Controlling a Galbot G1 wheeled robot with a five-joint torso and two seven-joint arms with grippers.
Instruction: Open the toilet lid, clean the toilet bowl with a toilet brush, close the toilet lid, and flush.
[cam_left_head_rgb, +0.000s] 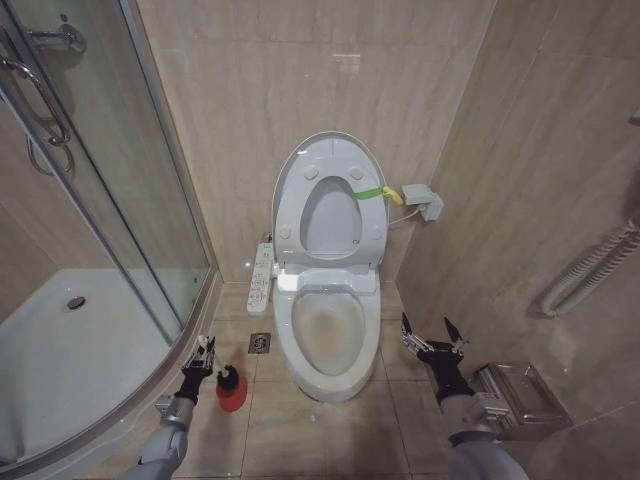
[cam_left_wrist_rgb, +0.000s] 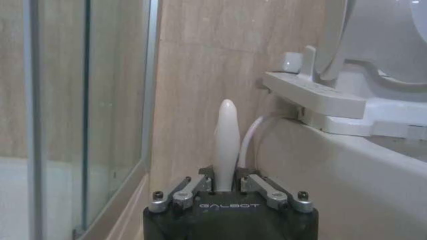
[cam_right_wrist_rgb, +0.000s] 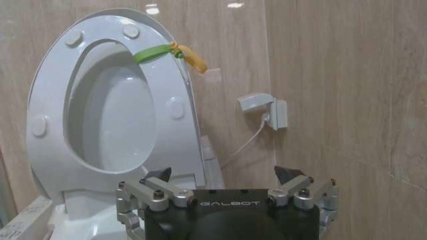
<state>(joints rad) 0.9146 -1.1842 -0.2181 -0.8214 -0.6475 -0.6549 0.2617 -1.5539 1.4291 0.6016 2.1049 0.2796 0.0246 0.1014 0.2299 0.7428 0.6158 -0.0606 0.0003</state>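
Note:
The toilet lid (cam_left_head_rgb: 328, 220) stands upright against the back wall, with the ring seat (cam_left_head_rgb: 288, 200) raised in front of it and a green-yellow strap (cam_left_head_rgb: 372, 192) at its right edge. Below them the toilet bowl (cam_left_head_rgb: 328, 335) lies uncovered, its button panel (cam_left_head_rgb: 261, 278) on the left side. My left gripper (cam_left_head_rgb: 203, 352) hovers low left of the bowl, shut on the pale handle (cam_left_wrist_rgb: 227, 140) of the toilet brush. The brush's dark head (cam_left_head_rgb: 229, 377) sits at the mouth of the red cup (cam_left_head_rgb: 232, 397). My right gripper (cam_left_head_rgb: 433, 333) hangs open right of the bowl, facing the lid (cam_right_wrist_rgb: 120, 125).
A curved glass shower enclosure (cam_left_head_rgb: 130, 230) walls off the left. A floor drain (cam_left_head_rgb: 259, 342) lies between cup and bowl. On the right are a wall box (cam_left_head_rgb: 424, 201) with a cable, a metal paper holder (cam_left_head_rgb: 515, 395) and a ribbed hose (cam_left_head_rgb: 590, 265).

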